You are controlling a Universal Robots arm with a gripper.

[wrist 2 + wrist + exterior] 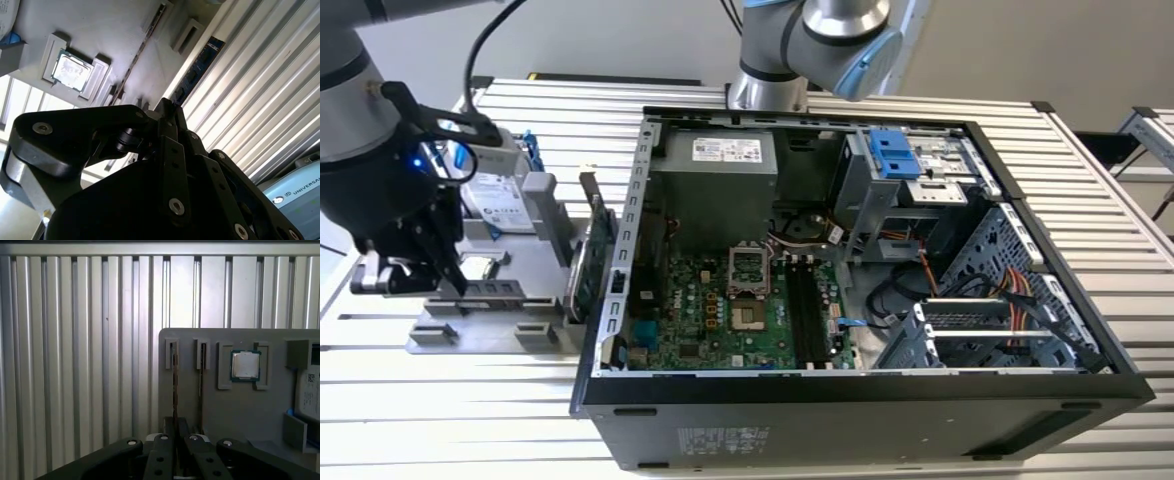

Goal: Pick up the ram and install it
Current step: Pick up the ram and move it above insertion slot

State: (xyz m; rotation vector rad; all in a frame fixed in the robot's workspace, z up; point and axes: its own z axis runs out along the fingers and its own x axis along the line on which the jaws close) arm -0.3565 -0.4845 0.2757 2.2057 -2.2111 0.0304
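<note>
The ram (197, 67) is found at the grey parts holder (480, 335), to the exterior view's left of the open computer case (854, 410). It is held in the air above one of two narrow slots near the holder's border. It is not seated in the slot but raised clear of it. The gripper (447, 285) is set low over the holder, with its fingers drawn narrow about the stick and apparently pressed to both flat faces, so the grip is judged closed on the ram. The stick is judged light and stiff, yet thin and easily damaged. Bending is to be avoided, and the chips and contact edge are best left untouched. Hold is best taken squarely across the flat faces, so that no twist is given.
</note>
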